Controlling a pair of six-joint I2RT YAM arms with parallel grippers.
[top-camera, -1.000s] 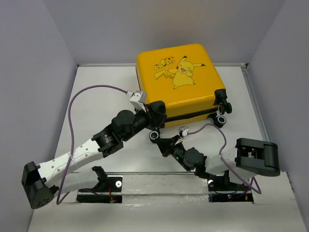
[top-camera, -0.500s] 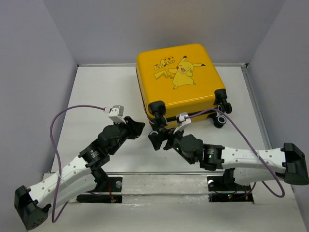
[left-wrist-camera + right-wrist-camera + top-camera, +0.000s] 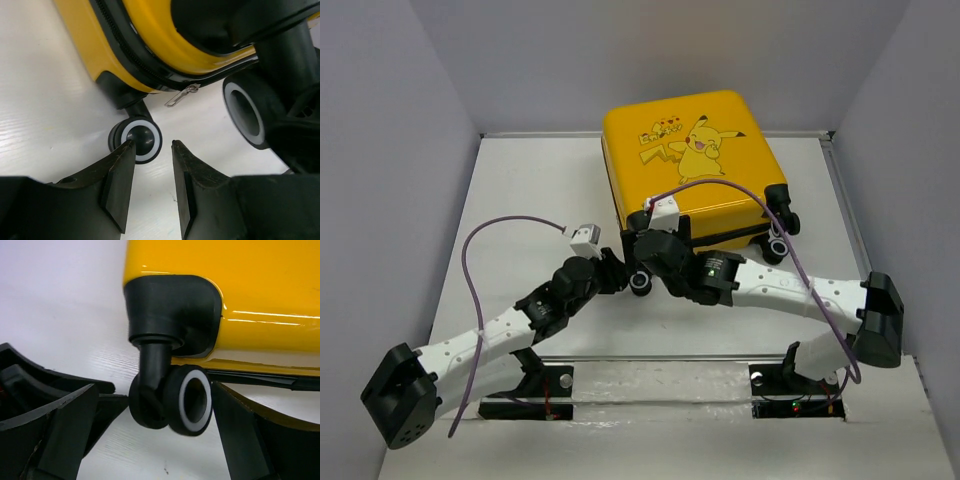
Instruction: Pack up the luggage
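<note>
Crowding both grippers at the near-left corner of the closed luggage (image 3: 690, 165).

It lies flat, lid up, at the far middle of the table (image 3: 520, 200). The right gripper (image 3: 152, 395) has its jaws wide apart on either side of a caster (image 3: 187, 400), clamping nothing. The left gripper (image 3: 151, 145) has its jaws partly apart, empty, with the neighbouring wheel (image 3: 142, 141) at its fingertips. The risks are probably that the arms knock together in so little room, or that a pinch on a swivelling wheel slips and shoves the case askew.

The luggage (image 3: 685, 150) lies on the table (image 3: 520, 200), far middle, with the left gripper (image 3: 152, 145) and right gripper (image 3: 155, 387) before its near-left corner wheels (image 3: 192, 399).
</note>
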